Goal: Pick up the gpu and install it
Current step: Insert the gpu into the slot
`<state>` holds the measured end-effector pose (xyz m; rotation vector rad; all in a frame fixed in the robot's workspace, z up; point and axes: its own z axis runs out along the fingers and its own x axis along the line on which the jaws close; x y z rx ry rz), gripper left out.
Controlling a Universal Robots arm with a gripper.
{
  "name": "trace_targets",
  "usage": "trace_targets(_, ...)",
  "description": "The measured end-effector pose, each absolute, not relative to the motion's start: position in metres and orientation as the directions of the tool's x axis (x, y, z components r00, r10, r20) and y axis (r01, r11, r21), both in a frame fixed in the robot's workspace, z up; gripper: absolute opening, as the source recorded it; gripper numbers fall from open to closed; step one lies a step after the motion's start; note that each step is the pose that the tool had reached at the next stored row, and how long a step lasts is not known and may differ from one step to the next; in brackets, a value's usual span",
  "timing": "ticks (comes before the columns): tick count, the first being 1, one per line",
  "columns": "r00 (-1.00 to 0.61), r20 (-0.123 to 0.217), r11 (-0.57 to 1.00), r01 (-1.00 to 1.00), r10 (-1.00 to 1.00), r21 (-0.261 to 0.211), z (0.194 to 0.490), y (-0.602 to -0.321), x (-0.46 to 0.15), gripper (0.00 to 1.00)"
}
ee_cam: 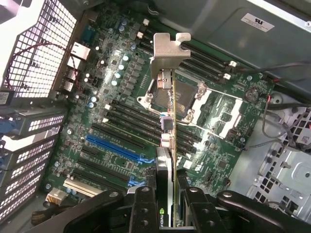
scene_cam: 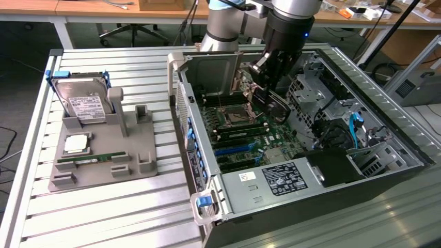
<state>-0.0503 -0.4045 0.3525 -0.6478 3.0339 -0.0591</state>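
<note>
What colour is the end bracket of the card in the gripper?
Silvery metal. The long end bracket of the thin dark card shows best in the wrist view.

A ribbed, silvery metal work table (scene_cam: pixel 103 217) spans the foreground, evenly lit, with a soft sheen on its slats; behind it runs a wooden-topped desk (scene_cam: pixel 82 8) on white legs; beneath that desk the star base of an office chair (scene_cam: pixel 131 33) stands on a dark floor (scene_cam: pixel 24 51); at the exterior view's right, a slanting black pole (scene_cam: pixel 398 28) crosses another wooden desk top (scene_cam: pixel 413 21)
</note>
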Motion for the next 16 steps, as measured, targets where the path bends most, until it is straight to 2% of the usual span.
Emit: trace_targets(16,-0.877,-0.03,0.877,-0.477,-0.479,-0.045,0.3525,-0.4045,-0.0503,0.27)
